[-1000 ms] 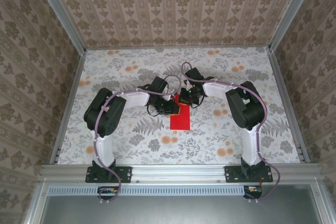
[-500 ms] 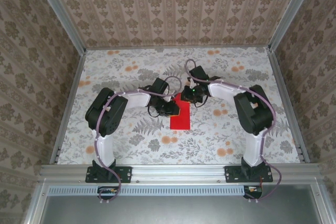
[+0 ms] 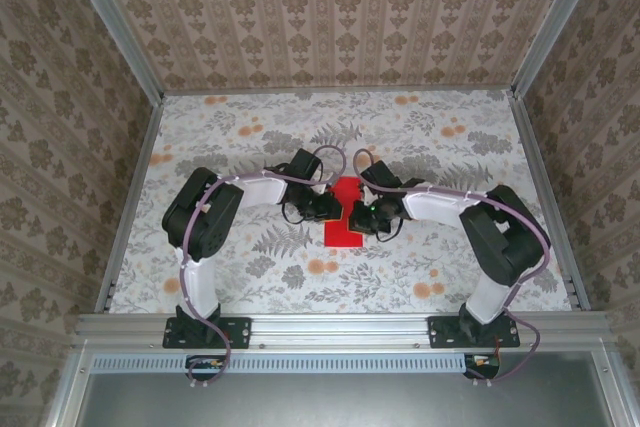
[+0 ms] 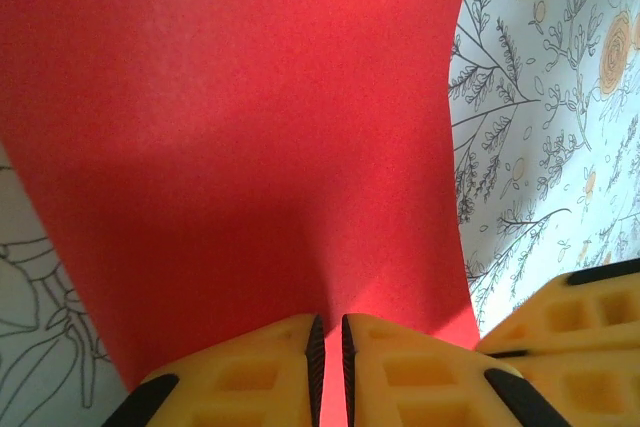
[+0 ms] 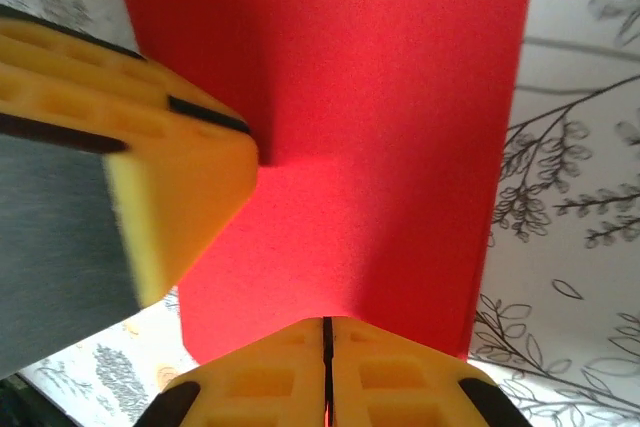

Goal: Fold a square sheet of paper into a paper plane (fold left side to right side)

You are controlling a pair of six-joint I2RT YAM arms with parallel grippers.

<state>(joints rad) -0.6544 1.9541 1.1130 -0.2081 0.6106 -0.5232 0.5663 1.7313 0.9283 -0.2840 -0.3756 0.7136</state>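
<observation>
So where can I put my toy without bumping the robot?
The far strip of the table along the back wall is bare, and so is the near patch between the arm bases. Both sides by the side rails are free. The middle is crowded: the left tool and right tool meet at the red paper.

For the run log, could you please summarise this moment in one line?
left gripper: slightly open on red sheet | right gripper: shut on red sheet | red sheet: on floral table
</observation>
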